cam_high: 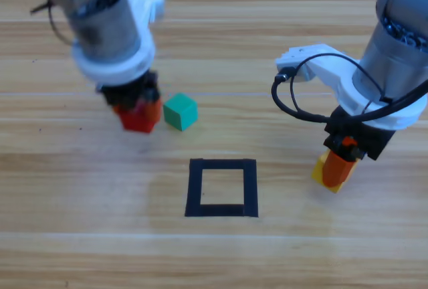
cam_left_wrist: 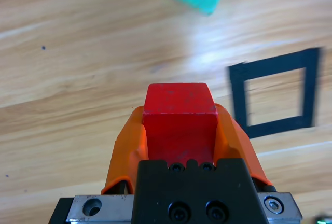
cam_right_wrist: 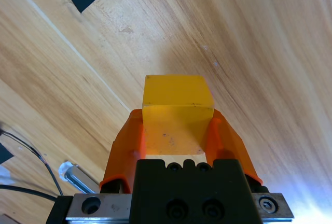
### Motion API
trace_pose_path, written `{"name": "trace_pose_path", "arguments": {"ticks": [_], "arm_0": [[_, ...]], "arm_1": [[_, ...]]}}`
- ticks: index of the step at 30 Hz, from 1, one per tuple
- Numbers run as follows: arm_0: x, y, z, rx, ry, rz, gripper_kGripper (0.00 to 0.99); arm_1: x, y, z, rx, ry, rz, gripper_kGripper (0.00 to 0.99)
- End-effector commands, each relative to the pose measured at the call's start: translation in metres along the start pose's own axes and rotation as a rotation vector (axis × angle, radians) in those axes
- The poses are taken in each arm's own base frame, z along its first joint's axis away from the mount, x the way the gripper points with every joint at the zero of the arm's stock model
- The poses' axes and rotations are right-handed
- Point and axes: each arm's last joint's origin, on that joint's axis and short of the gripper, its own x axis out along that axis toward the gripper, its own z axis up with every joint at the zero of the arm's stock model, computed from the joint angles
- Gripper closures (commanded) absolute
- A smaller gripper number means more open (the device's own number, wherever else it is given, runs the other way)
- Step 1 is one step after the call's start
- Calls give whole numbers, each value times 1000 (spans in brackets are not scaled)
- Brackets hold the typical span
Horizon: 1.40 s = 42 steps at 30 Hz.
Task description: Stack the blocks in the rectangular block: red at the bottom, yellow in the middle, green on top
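Gripping small matte red cube (cam_left_wrist: 179, 111) in our left hand (cam_high: 138, 110), bottom layer | right hand (cam_high: 338, 166) clamps small matte yellow cube (cam_right_wrist: 177, 111) | black tape frame (cam_high: 221, 187) bare

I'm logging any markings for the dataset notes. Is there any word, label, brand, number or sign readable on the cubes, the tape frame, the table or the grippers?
None: no readable text in any view.
Red cube, yellow cube and green cube: plain faces.
Black tape frame: bare tape.
Left gripper and right gripper: only screws on the black bodies, no lettering.

Wooden table (cam_high: 80, 188): green cube (cam_high: 180, 112), tape frame (cam_high: 222, 187).
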Motion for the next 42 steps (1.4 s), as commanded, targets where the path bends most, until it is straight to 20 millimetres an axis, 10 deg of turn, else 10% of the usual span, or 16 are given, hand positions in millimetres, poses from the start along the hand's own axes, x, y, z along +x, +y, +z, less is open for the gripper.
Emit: {"name": "trace_pose_path", "arguments": {"ticks": [1,13,42], "arm_0": [[31,-79,-5,51,100,32,990],[55,-133,-30,-20,154,13,990],[87,-136,-17,-130,177,33,987]], "arm_1": [[-3,-5,-9,33,-32,-16,990],[-13,-4,-16,113,-66,-11,990],[-34,-8,-36,671,-208,-45,990]]}}
